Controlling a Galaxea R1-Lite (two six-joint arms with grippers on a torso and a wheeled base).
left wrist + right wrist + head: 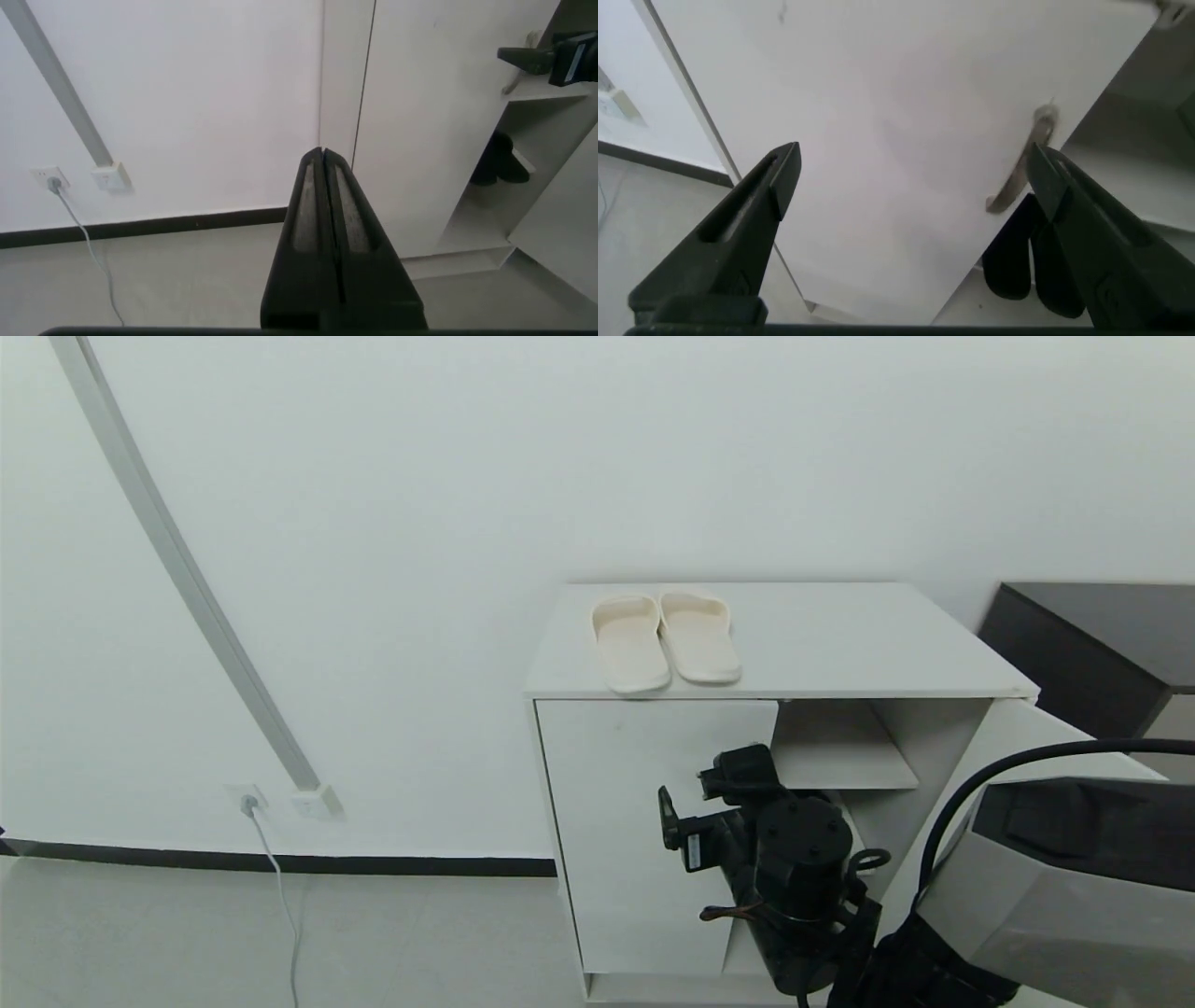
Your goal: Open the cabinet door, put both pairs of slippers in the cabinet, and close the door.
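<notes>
A cream pair of slippers (665, 640) lies side by side on top of the white cabinet (840, 644). A dark pair of slippers (1032, 263) (503, 159) stands inside on the bottom shelf. The cabinet's right door (1036, 733) is swung open; its left door (644, 821) (906, 140) is closed, with a metal handle (1020, 177) at its edge. My right gripper (700, 791) (913, 159) is open, facing the left door close to the handle. My left gripper (322, 159) is shut on nothing, low and to the left of the cabinet.
A dark piece of furniture (1092, 644) stands right of the cabinet, behind the open door. A wall socket (246, 797) with a hanging cable and a slanted conduit (177, 560) are on the wall to the left. Bare floor (187, 943) lies left of the cabinet.
</notes>
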